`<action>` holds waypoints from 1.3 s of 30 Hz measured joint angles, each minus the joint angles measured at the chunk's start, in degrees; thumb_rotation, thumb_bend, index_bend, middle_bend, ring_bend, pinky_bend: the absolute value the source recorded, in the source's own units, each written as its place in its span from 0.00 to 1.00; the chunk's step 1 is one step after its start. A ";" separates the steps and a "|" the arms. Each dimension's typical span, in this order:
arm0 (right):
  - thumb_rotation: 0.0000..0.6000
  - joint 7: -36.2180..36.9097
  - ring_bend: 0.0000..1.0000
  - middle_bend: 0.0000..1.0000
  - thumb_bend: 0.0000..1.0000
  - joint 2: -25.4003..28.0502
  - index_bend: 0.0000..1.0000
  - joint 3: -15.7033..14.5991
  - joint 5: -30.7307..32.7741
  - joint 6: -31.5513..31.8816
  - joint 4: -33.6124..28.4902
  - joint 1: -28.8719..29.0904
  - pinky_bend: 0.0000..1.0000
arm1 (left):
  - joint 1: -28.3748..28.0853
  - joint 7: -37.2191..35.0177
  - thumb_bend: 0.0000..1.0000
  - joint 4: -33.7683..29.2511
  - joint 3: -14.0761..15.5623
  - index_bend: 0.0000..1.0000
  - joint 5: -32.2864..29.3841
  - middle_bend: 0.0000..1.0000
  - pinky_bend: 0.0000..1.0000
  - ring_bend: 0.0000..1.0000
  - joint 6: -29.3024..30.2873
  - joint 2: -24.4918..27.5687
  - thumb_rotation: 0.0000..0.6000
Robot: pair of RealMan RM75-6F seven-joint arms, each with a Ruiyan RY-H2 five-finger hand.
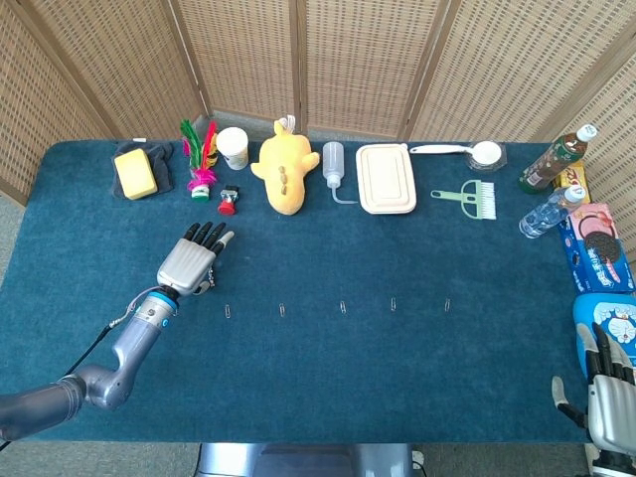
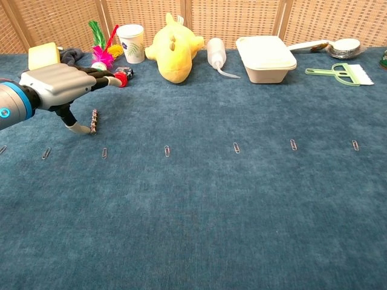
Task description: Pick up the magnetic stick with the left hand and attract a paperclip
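Note:
The magnetic stick [image 2: 94, 121], a short beaded rod, lies on the blue cloth; in the head view my left hand covers most of it. My left hand [image 2: 55, 83] hovers flat just above and left of it, fingers stretched toward the back. Its thumb points down, the tip at the stick's near end. The hand [image 1: 189, 263] holds nothing. Several paperclips lie in a row in front, the nearest [image 2: 104, 153] just below the stick, others [image 1: 281, 309] further right. My right hand [image 1: 606, 397] hovers over the table's near right corner, fingers apart and empty.
Along the back edge stand a yellow sponge [image 1: 135, 173], feather toy [image 1: 202, 149], paper cup [image 1: 234, 147], yellow plush [image 1: 284, 167], squeeze bottle [image 1: 333, 164], lunch box [image 1: 385, 178] and green brush [image 1: 469, 198]. Bottles [image 1: 556, 159] and snack packs [image 1: 596, 246] line the right edge.

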 measured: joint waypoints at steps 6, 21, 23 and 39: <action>1.00 0.12 0.00 0.01 0.44 -0.03 0.01 -0.09 -0.13 0.19 0.04 -0.17 0.11 | -0.08 0.72 0.34 0.60 -0.50 0.00 -0.37 0.00 0.08 0.00 -0.02 -0.75 0.96; 1.00 0.40 0.00 0.01 0.44 0.01 0.01 -0.17 -0.06 0.40 0.08 -0.57 0.11 | -1.13 1.08 0.34 2.36 -2.94 0.00 -0.92 0.00 0.08 0.00 0.69 -3.51 0.97; 1.00 0.44 0.00 0.01 0.44 0.17 0.01 -0.11 -0.05 0.60 -0.05 -0.68 0.11 | -1.43 1.34 0.34 2.70 -3.34 0.00 -1.58 0.00 0.08 0.00 0.24 -3.94 0.97; 1.00 0.03 0.00 0.01 0.44 0.27 0.01 -0.26 0.02 0.81 -0.53 -1.14 0.11 | -2.30 1.65 0.34 4.55 -4.59 0.00 -2.62 0.00 0.08 0.00 -0.01 -6.01 0.97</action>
